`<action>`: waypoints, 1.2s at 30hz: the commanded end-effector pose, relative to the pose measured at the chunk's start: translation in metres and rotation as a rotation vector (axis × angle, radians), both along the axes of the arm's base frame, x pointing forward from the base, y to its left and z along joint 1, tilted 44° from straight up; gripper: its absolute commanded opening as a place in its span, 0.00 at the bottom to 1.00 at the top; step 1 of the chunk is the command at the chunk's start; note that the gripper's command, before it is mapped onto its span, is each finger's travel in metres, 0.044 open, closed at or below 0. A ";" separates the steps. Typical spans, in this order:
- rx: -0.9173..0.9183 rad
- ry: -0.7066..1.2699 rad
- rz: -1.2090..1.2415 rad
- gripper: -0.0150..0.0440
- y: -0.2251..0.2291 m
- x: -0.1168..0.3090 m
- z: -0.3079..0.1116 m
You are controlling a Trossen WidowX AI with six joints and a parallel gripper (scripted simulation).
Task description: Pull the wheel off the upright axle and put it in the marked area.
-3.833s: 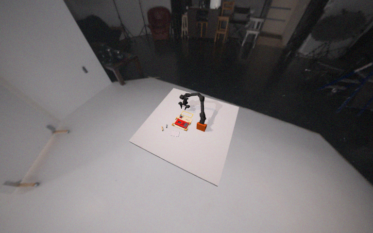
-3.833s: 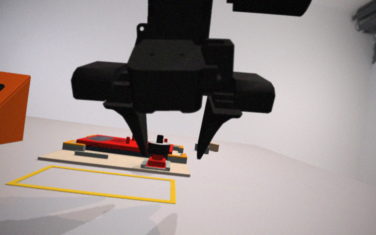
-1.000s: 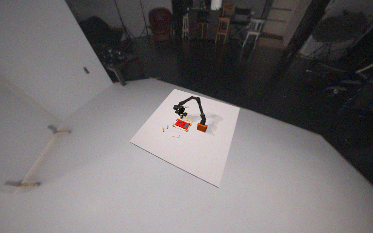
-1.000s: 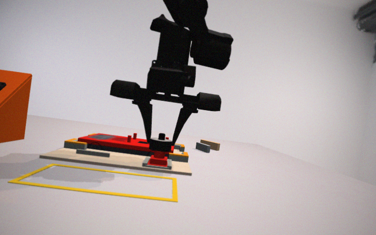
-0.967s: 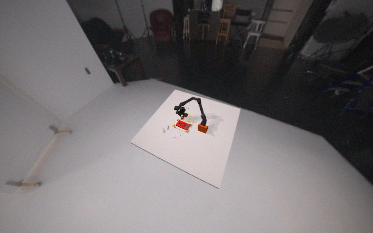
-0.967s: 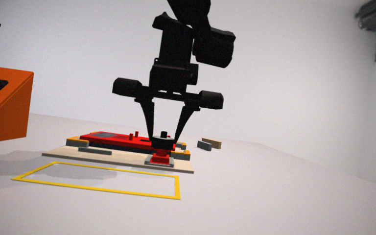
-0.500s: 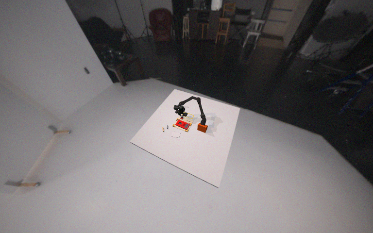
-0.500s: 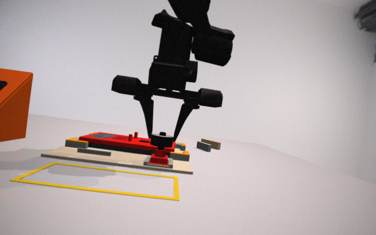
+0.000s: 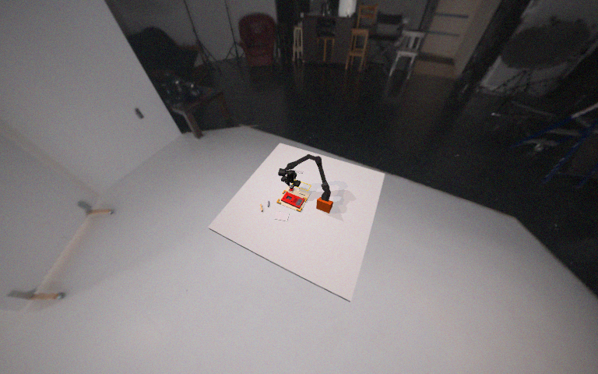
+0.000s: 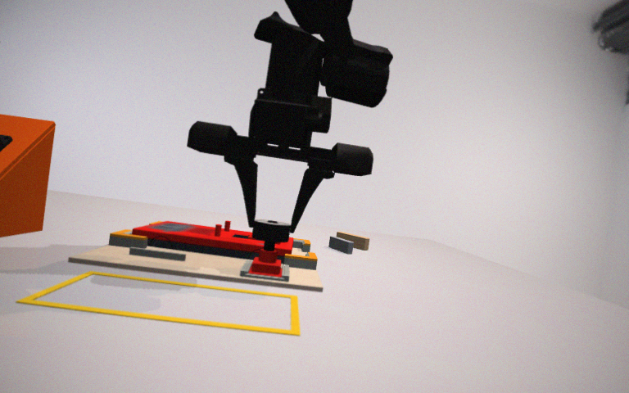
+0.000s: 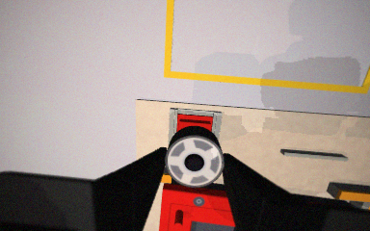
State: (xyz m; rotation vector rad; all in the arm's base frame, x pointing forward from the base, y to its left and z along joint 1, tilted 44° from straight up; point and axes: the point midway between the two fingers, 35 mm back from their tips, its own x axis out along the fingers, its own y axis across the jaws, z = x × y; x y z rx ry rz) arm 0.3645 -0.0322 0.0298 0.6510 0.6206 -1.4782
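A dark wheel (image 10: pixel 270 232) (image 11: pixel 207 164) with a pale spoked face is between my fingertips. My gripper (image 10: pixel 273 228) (image 11: pixel 194 156) is shut on it from both sides. The wheel is level and high on the upright axle (image 10: pixel 269 246), whose black shaft shows below it. The axle's tip is hidden by the wheel, so I cannot tell whether it is still inside the hub. Below is the axle's red base (image 10: pixel 265 266) (image 11: pixel 195 118). The marked area, a yellow outline (image 10: pixel 295 314) (image 11: pixel 169 43), lies flat on the table beside the board, with no object inside.
The beige board (image 10: pixel 101 255) (image 11: pixel 241 168) carries a red plate (image 10: pixel 194 232) (image 11: pixel 217 207) with upright pegs, held between orange and grey corner blocks. A grey bar (image 10: pixel 157 254) (image 11: pixel 314 154) lies on the board. Two small blocks (image 10: pixel 340 245) (image 10: pixel 355 240) stand beyond it. The orange arm base (image 9: pixel 324 205) is nearby.
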 end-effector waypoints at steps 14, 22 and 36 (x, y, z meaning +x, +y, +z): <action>0.002 -0.008 0.003 0.25 0.006 0.002 0.006; 0.001 -0.008 0.003 0.25 0.008 0.002 0.008; 0.001 -0.007 0.004 0.25 0.011 0.002 0.011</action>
